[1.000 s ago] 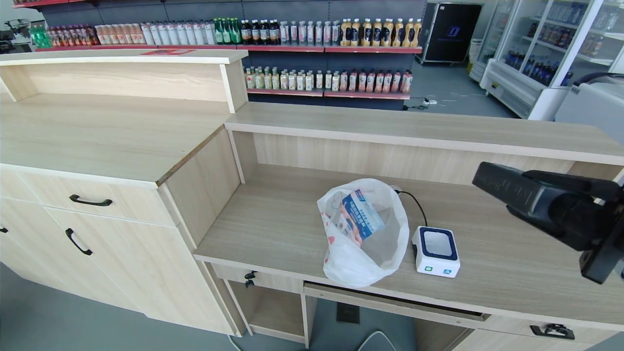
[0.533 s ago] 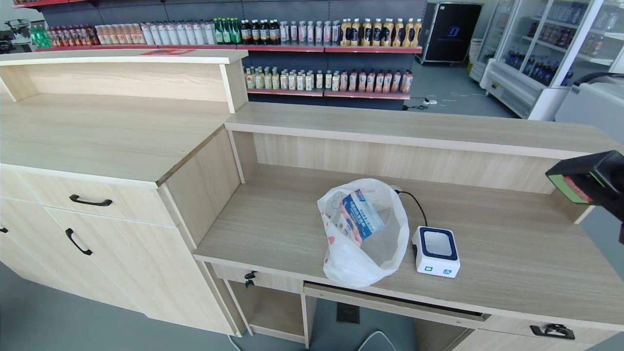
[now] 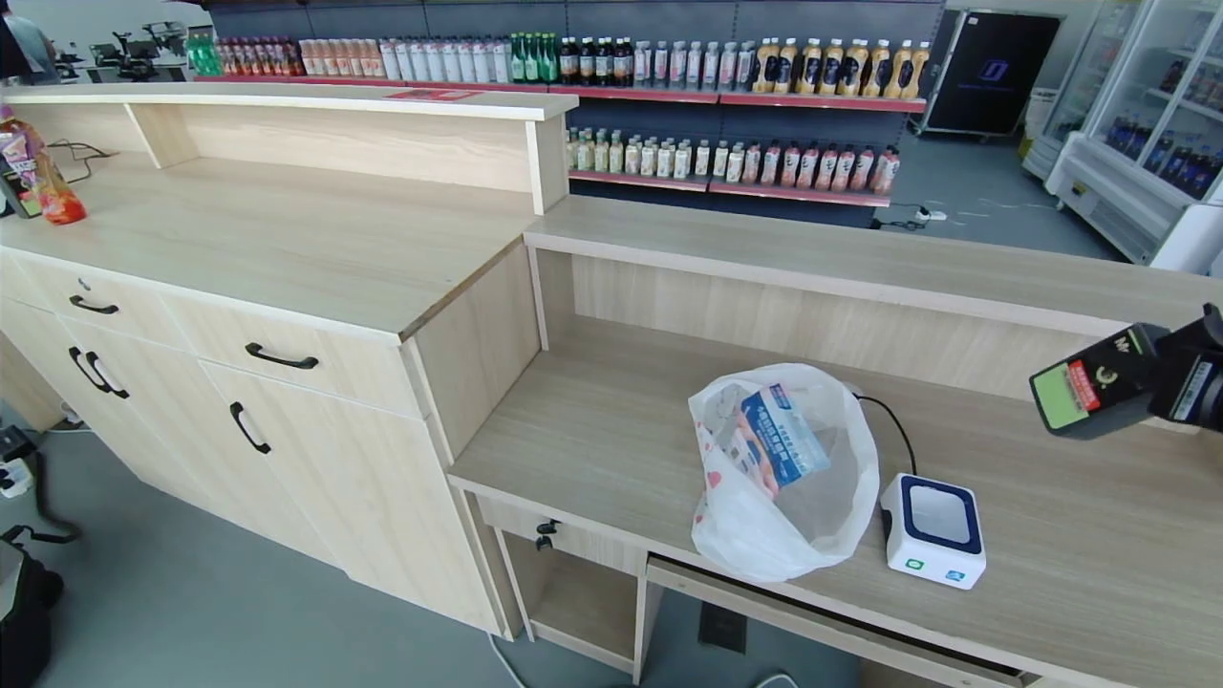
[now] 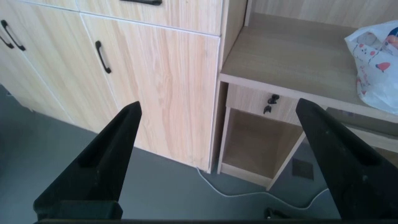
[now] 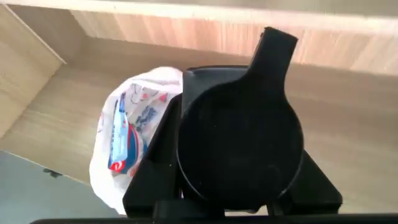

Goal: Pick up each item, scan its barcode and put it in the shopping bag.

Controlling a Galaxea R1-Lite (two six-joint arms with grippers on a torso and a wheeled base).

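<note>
Far left, on the higher counter [image 3: 287, 239]: drink bottle [image 3: 43, 177], upright, right beside a dark object. Left gripper [image 4: 217, 165] hangs above counter level facing the cabinet doors [image 4: 155, 81], fingers [image 4: 93, 168] spread wide, nothing between them.

Lower counter [image 3: 1051, 573]: white shopping bag [image 3: 783, 506] with its mouth open, blue box [image 3: 779, 447] tilted inside. Barcode scanner [image 3: 934, 530] sits just beside the bag on its right, window up, cable [image 3: 893, 420] running back behind the bag.

Far right: right gripper [image 3: 1190, 382] is above the lower counter, clamped on a black package [image 3: 1099, 392] whose green-and-red labelled end points toward the bag. Package is off the counter, to the right of the scanner and higher, apart from both scanner and bag.
</note>
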